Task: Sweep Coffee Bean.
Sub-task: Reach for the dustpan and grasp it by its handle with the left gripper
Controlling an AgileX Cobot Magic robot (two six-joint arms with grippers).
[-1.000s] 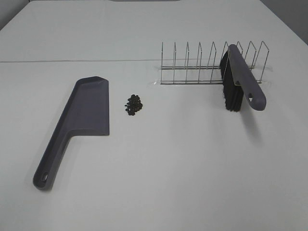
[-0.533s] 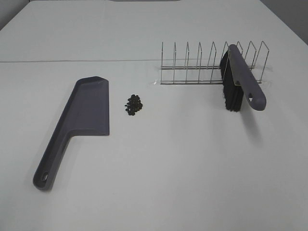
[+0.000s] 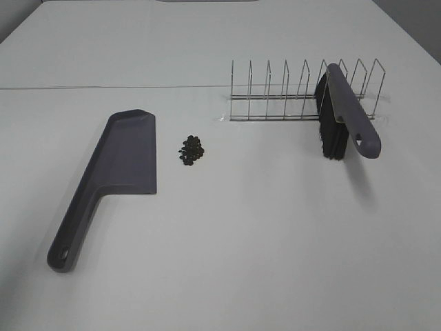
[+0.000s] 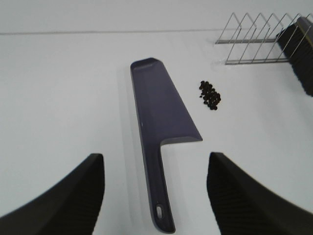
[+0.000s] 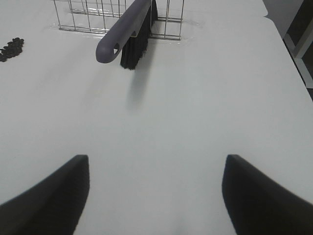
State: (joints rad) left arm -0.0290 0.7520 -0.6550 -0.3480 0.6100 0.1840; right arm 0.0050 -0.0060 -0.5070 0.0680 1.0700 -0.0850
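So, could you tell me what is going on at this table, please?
Nothing is being handled. Both grippers are open and empty: the left gripper faces the dustpan, and the right gripper faces the brush, which leans in the wire rack. The coffee beans lie in a small cluster on the table beside the dustpan, unswept.

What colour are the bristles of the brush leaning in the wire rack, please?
Black, under a purple-grey handle; the brush shows best in the right wrist view.
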